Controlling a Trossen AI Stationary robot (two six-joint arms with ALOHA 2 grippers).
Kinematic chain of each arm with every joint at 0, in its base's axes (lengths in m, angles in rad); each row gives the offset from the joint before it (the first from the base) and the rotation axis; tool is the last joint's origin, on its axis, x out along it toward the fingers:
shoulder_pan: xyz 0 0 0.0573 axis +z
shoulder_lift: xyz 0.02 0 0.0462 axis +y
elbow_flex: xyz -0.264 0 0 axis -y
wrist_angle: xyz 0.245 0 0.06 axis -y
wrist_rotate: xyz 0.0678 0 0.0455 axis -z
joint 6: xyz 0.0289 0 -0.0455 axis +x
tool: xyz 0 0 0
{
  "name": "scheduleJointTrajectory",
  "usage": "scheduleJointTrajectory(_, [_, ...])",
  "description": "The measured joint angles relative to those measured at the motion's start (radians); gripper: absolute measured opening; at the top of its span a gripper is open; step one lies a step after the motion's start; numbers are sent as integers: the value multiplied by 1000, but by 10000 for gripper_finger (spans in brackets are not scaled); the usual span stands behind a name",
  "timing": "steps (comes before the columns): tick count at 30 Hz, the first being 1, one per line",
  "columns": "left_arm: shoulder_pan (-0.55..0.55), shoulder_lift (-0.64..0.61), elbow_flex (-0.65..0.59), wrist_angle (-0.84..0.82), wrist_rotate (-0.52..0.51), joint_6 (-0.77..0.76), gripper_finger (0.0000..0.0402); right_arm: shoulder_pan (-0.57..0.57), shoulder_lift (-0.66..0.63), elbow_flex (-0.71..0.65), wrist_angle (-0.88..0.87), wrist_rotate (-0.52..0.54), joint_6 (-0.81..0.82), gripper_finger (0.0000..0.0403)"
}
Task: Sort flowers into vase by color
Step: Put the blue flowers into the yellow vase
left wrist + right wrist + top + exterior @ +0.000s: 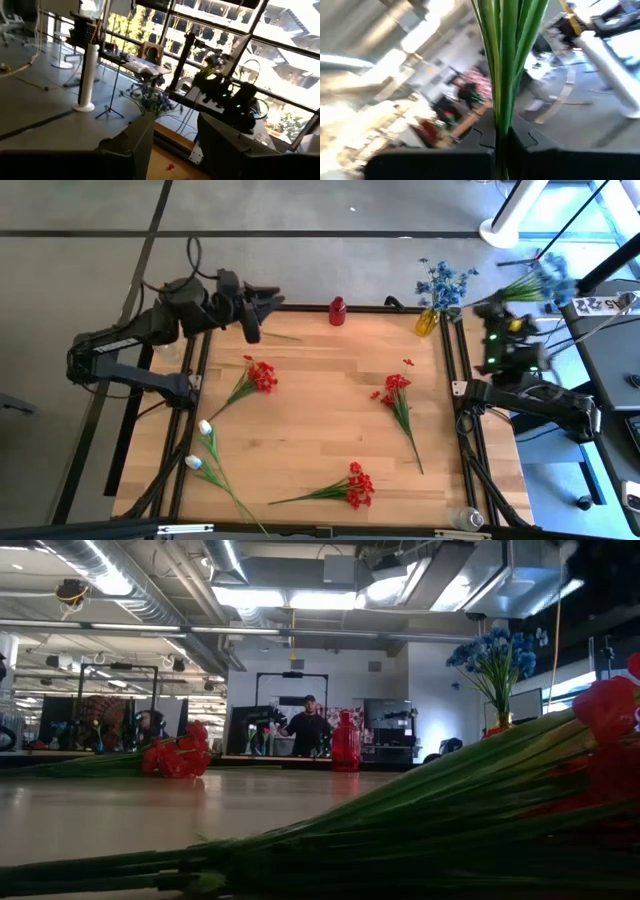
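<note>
A pale wooden surface (320,420) sits framed by dark rails, with a grey floor around it and a lit workshop behind; three red flowers lie on it, one near the left (255,378), one right of centre (398,395), one at the near edge (345,487); a white flower (205,452) lies at the near left corner. A small red vase (337,311) stands at the far edge; a yellow vase (428,321) at the far right corner already carries blue flowers (443,282).

The right claw (500,308), off the right far corner, is clamped shut on the green stems of a blue flower (545,278); the left claw (262,302) hovers at the far left edge with its fingers apart, holding nothing.

These sprays look light and springy; the thin stems will likely bend and swing, and the blossom heads could crush; the mid-stem seems the safest hold, low enough to steer the tip into a narrow neck.

The right wrist view shows the stems (506,60) pinched tightly between the fingers, which the high view only hints at; the high view alone gives the layout of every spray; the low view shows a person (308,728) far behind the surface.
</note>
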Motion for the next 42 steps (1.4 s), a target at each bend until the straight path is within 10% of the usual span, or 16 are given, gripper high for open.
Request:
scheduleJointTrajectory(11, [124,5,0,-3,29,57,149,-251,136,17,-4,-23,-229,9])
scheduleJointTrajectory(18, [126,3,0,-2,31,56,149,-444,313,-26,-3,-153,61,9])
scheduleJointTrajectory(35, [137,3,0,-53,58,75,149,-316,527,-30,3,-89,111,9])
scheduleJointTrajectory(42, [137,3,0,-107,58,75,149,-311,619,-78,269,-90,15,9])
